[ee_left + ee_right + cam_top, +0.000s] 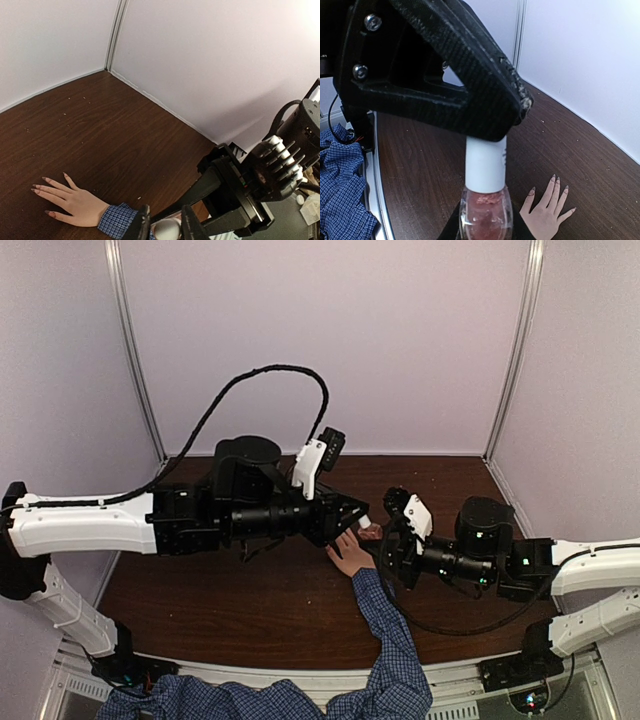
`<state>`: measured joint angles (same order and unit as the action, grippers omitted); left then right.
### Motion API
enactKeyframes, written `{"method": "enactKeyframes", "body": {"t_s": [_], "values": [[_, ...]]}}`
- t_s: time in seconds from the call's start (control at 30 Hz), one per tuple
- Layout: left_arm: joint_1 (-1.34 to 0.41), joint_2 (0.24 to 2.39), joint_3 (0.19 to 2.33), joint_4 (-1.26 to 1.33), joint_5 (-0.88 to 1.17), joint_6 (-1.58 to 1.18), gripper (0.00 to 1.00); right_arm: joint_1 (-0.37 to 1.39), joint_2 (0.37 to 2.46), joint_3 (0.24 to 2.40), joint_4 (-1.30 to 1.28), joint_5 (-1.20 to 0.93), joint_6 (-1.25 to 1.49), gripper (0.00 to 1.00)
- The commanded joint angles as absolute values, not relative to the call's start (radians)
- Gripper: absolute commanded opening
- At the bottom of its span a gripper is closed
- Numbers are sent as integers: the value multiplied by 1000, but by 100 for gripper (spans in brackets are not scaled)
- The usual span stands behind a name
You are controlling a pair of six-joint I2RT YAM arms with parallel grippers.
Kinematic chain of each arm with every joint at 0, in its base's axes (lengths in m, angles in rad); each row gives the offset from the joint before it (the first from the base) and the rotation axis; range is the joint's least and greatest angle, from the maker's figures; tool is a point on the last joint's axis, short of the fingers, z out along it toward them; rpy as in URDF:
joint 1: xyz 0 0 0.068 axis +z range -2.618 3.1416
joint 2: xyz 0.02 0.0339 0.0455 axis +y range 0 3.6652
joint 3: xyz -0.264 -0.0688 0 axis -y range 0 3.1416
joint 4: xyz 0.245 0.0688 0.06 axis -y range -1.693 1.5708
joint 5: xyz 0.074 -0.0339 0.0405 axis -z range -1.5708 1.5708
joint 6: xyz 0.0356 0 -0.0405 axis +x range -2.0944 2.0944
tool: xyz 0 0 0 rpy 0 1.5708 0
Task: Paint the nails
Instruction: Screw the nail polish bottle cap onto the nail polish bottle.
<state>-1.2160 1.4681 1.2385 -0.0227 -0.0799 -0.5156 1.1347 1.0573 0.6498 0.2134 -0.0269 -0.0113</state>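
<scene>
While the right tool (385,550) pinches a polish bottle (486,212), the left tool (166,227) is pressed onto its white cap (485,162). Nails (45,178) tip a hand (80,205) lying flat on the table (125,135), fingers spread, near the bottle.

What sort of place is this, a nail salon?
Likely a robot test booth: plain white walls around a brown table, two robot arms mounted at its edge, a nail-polish bottle held near a person's hand.

2 white-and-black arms (90,523), looped black cable (270,370), black left pincer (352,522)
</scene>
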Motion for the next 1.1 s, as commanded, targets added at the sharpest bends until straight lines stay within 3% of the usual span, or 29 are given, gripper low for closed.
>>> {"method": "enactKeyframes", "body": {"t_s": [0.0, 0.4, 0.73, 1.07], "values": [[-1210, 1475, 1247, 36, -25, -533, 19, 1139, 1052, 682, 243, -46, -6, 0], [-1209, 1465, 1174, 90, 99, -484, 7, 1137, 1024, 710, 248, -111, -5, 0], [-1210, 1449, 1097, 219, 195, -437, 5, 1111, 989, 710, 305, -211, 28, 0], [-1209, 1450, 1137, 140, 420, -284, 3, 1100, 958, 702, 349, -430, 14, 0]]}}
